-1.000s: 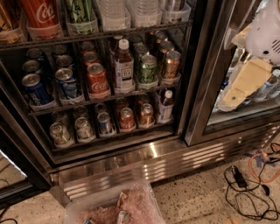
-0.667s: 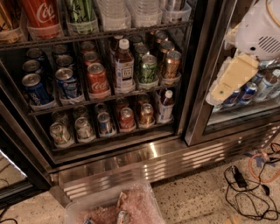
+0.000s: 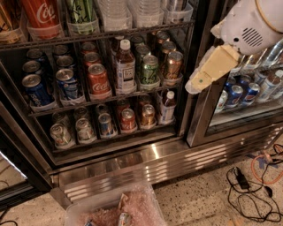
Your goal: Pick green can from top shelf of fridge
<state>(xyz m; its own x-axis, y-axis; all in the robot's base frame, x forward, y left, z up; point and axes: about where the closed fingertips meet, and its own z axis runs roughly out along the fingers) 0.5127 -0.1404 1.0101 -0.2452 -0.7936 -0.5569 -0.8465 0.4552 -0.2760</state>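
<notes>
Tray holds green can; gripper by door

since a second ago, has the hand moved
Yes. The hand, at upper right, has shifted left and slightly up. Its tip now crosses the door frame instead of sitting right of it.

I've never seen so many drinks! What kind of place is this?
Probably a shop or an office snack room. A big drinks fridge with a glass door holds wire racks of cans and bottles, like the green can on the top shelf. The robot's gripper hangs at the right, before the glass door.
</notes>
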